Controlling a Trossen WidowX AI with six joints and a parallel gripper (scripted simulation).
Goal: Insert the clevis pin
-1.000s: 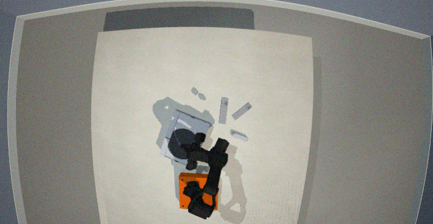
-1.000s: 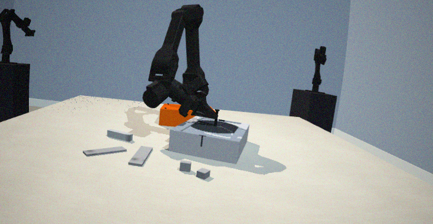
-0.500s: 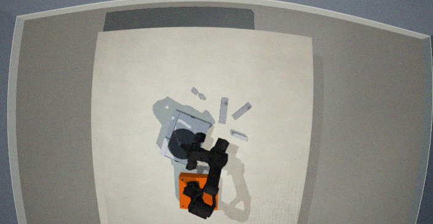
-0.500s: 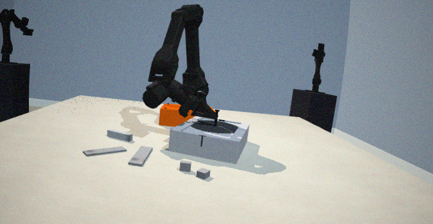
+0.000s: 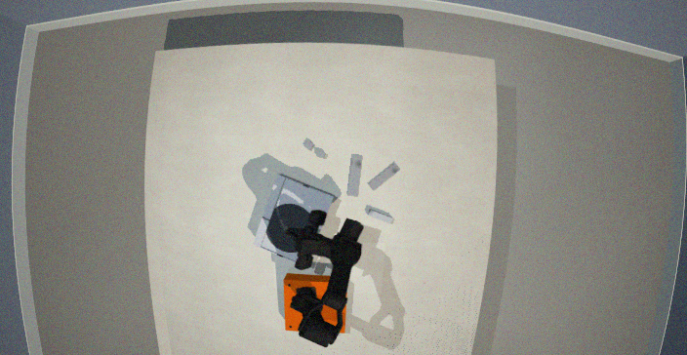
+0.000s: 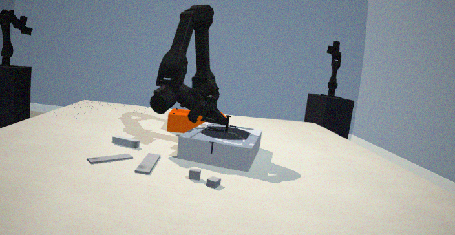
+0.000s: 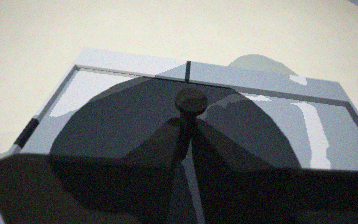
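Clevis pin (image 6: 227, 119) (image 7: 191, 101): held by the fingers (image 6: 225, 121), which are narrow, clamped on its shank. Head up, shank down, long axis close to vertical. It's over the disc, inside the tray outline. Can't tell if the tip has entered the disc's hole; pin hole not visible.

Near to far, exterior view. Nearest: 2 small grey blocks (image 5: 308, 143) (image 6: 213, 182), a little apart on the worktop (image 5: 220, 115) (image 6: 226, 212), between its left and right edges. Then 2 flat grey bars (image 5: 354, 175) (image 6: 147, 163), left of the blocks, toward the left edge, lying flat. Behind the bars, 1 thicker grey bar (image 5: 380, 214) (image 6: 126, 141), also on the left-edge side.

Container: 1 rimmed tray (image 5: 312, 188) (image 6: 210, 156) (image 7: 130, 66), well in from the worktop edges. Contents: 1 wide dark disc (image 5: 283, 227) (image 6: 239, 135) (image 7: 100, 125), within the rim. Can't tell if it's fully flat.

Behind the tray, toward the far edge: 1 orange block (image 5: 291, 317) (image 6: 179, 123). 1 black arm (image 5: 342, 271) (image 6: 202, 47) reaches down to the tray.

Beyond the worktop: 2 more black arms on 2 dark pedestals, one past the far-left corner, one past the far-right.
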